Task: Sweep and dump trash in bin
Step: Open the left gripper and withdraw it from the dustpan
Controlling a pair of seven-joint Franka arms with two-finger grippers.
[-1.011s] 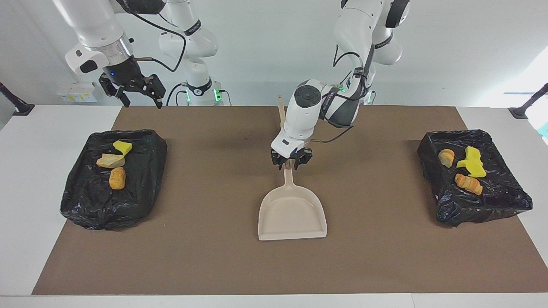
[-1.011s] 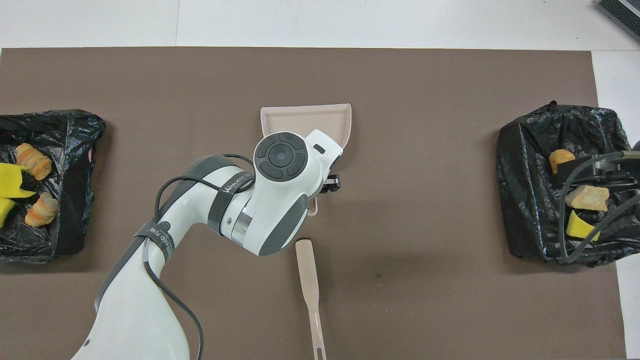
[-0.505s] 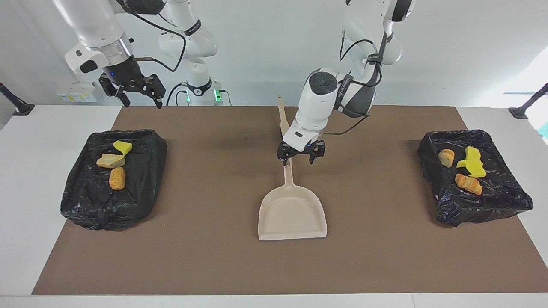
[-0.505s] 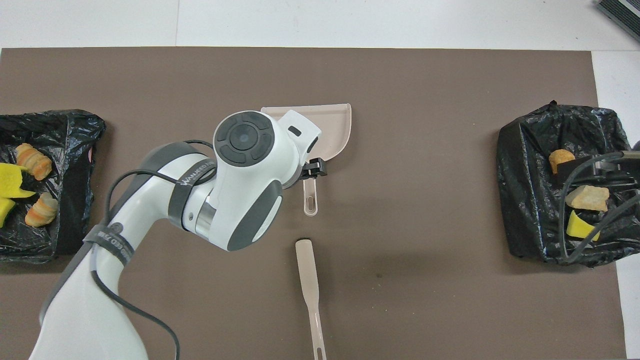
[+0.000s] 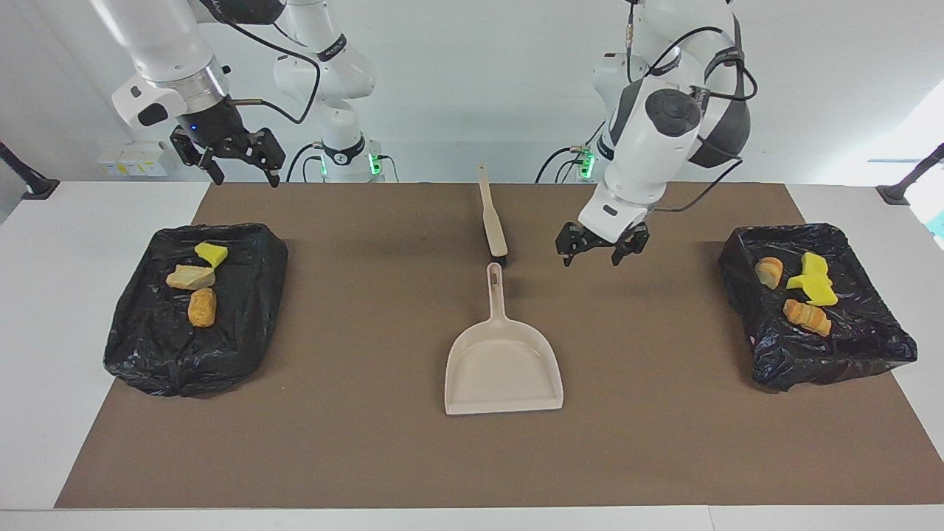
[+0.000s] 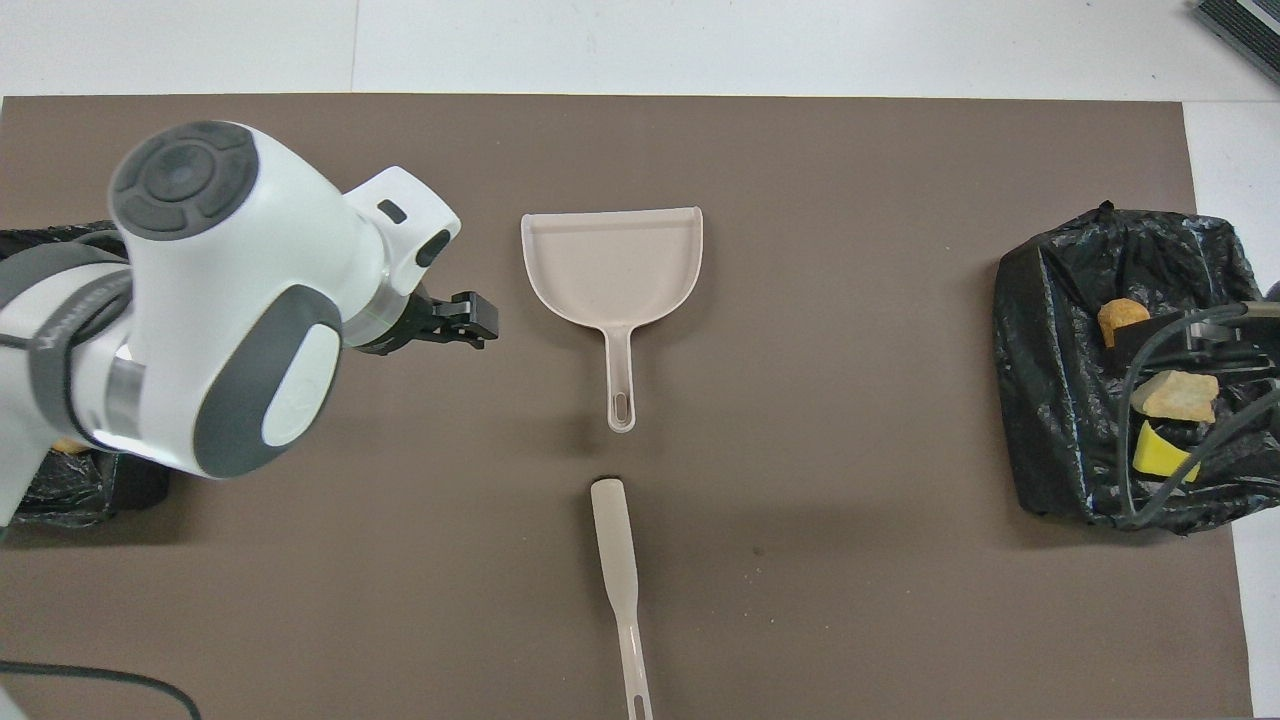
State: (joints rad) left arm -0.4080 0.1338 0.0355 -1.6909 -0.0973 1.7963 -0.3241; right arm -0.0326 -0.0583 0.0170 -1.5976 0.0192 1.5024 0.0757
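1. Six trash chunks show, all lying in the two bag-lined bins, and no chunk shows on the mat point(image 5: 369, 457), so I judge the sweeping and dumping done or nearly so
2. Three chunks point(image 5: 193, 279) (yellow, tan, orange) lie in the bin point(image 5: 140, 354) at the right arm's end of the desk
3. Three more point(image 5: 805, 291), two orange and one yellow, lie in the other bin point(image 5: 870, 346) at the left arm's end
4. Dustpan point(image 5: 504, 367) lies empty mid-desk, handle toward the robots; brush point(image 5: 492, 214) lies just nearer the robots, in line with it, not touching
5. Left gripper point(image 5: 601, 249) hangs over bare mat between dustpan handle and bin, fingers spread wide, holding nothing
6. Right gripper point(image 5: 234, 164) waits up over the robots' edge near its bin, fingers wide, empty
7. What is left, at most, is parking the arms
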